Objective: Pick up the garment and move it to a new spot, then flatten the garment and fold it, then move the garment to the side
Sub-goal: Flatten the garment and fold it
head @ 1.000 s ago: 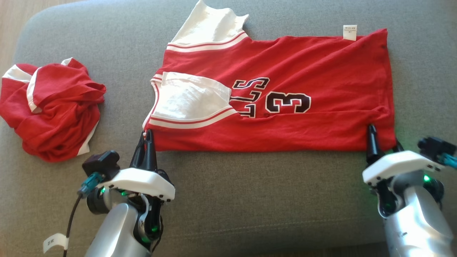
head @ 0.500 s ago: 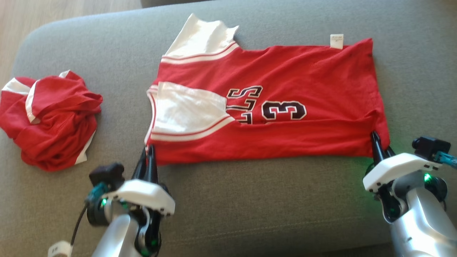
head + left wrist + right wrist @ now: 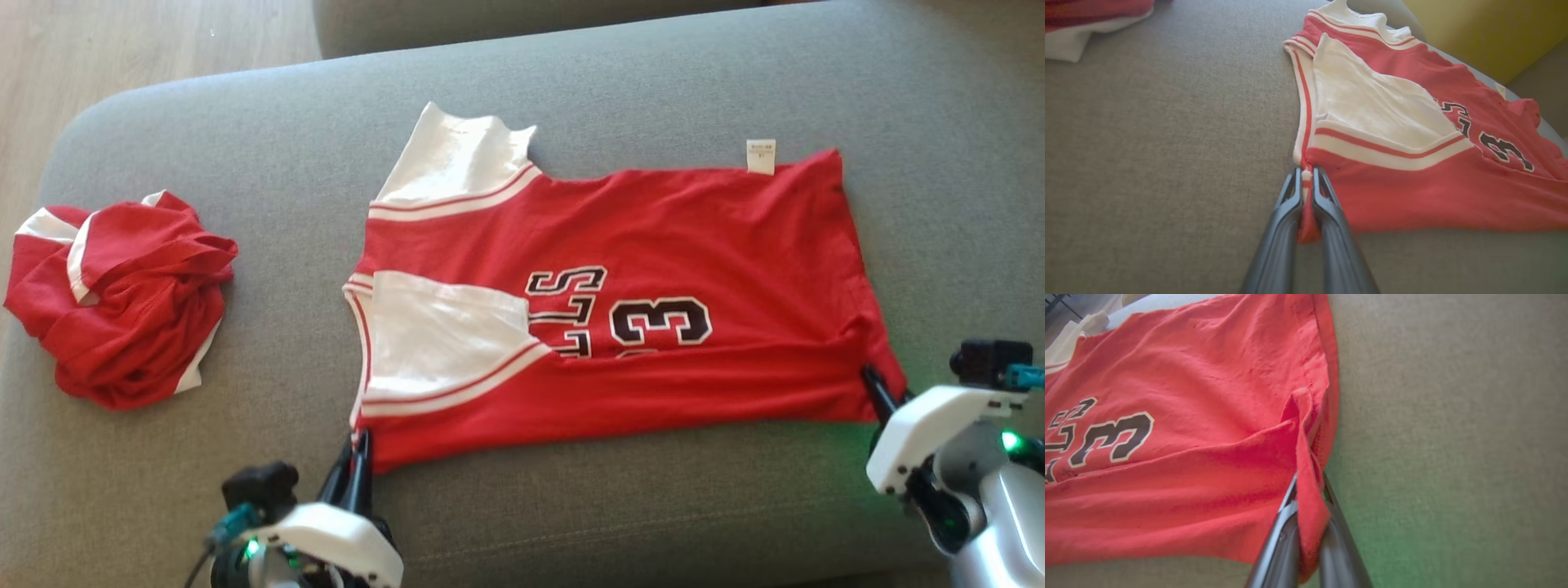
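Observation:
The garment (image 3: 653,245) is a red jersey with white sleeves and a dark number, spread flat across the grey sofa cushion (image 3: 571,506). My left gripper (image 3: 357,445) is shut on its near left corner, by the white-trimmed neckline. In the left wrist view, red cloth is pinched between the fingers of the left gripper (image 3: 1306,175), with the garment (image 3: 1412,192) stretching away to the right. My right gripper (image 3: 872,380) is shut on the near right hem corner. In the right wrist view, a fold of the garment (image 3: 1188,375) runs down between the fingers of the right gripper (image 3: 1308,482).
A second red and white garment (image 3: 122,302) lies crumpled on the cushion's left end. Wooden floor (image 3: 122,41) shows beyond the cushion's rounded far left edge. A yellow surface (image 3: 1474,28) stands behind the sofa in the left wrist view.
My right gripper has shut on the hem corner it stood open around. The head camera has moved, so the whole scene sits lower in the picture. The left gripper keeps its hold.

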### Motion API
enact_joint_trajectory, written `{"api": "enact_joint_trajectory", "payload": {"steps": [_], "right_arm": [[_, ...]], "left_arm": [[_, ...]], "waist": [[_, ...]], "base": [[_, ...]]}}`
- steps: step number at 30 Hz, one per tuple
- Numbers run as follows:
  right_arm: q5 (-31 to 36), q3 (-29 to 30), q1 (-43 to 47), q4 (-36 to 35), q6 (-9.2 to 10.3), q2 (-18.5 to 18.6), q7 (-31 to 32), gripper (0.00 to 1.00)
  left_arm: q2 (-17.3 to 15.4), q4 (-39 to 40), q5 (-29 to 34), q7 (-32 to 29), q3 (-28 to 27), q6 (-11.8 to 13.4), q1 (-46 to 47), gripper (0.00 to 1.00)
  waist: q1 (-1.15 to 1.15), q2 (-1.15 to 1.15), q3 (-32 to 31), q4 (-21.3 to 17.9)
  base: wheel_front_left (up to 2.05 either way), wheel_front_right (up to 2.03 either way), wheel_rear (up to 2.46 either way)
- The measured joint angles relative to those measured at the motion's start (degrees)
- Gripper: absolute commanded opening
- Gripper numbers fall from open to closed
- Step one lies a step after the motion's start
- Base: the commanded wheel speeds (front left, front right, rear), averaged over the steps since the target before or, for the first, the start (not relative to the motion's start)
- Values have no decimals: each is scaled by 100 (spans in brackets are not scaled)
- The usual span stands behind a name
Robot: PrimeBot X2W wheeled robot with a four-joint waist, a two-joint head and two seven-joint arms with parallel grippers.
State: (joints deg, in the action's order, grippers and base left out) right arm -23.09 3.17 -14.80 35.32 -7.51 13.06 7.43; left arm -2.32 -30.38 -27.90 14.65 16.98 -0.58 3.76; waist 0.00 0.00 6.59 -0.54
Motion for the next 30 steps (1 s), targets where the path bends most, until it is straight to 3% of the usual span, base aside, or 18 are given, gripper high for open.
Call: {"api": "enact_joint_trajectory", "payload": {"steps": [9,10,11,12,13,14,21,26,30], "right_arm": [[-18,289,549,-724,0,60,608,0],[-16,322,567,-803,0,43,656,17],[-5,361,599,-888,0,16,667,61],[43,411,635,-964,0,-16,660,100],[94,460,658,-1018,0,-44,659,100],[132,505,681,-1070,0,-63,659,100],[202,804,732,-1583,0,-125,292,100],[-183,470,721,-2308,0,-135,-620,100],[-312,155,731,-2614,0,-38,-1399,100]], "left_arm": [[-81,-70,10,-153,244,-137,-203,0],[-88,-48,11,-152,255,-136,-208,0],[-96,-23,16,-152,257,-134,-211,0],[-105,2,35,-152,258,-96,-215,17],[-110,29,58,-152,258,-85,-216,73],[-111,52,59,-152,259,-81,-216,100],[-131,635,115,-57,-62,77,-172,100],[-98,1992,349,-34,-780,-57,23,100],[-48,2323,503,-9,-964,-98,35,100]], "waist": [[0,0,-44,-19],[0,0,-43,-22],[0,0,-42,-23],[0,0,-42,-25],[0,0,-41,-26],[0,0,-41,-27],[0,0,-40,-16],[0,0,28,-23],[0,0,108,-52]], "base": [[0,0,0],[0,0,0],[0,0,0],[0,0,0],[0,0,0],[0,0,0],[0,0,0],[0,0,0],[0,0,0]]}}
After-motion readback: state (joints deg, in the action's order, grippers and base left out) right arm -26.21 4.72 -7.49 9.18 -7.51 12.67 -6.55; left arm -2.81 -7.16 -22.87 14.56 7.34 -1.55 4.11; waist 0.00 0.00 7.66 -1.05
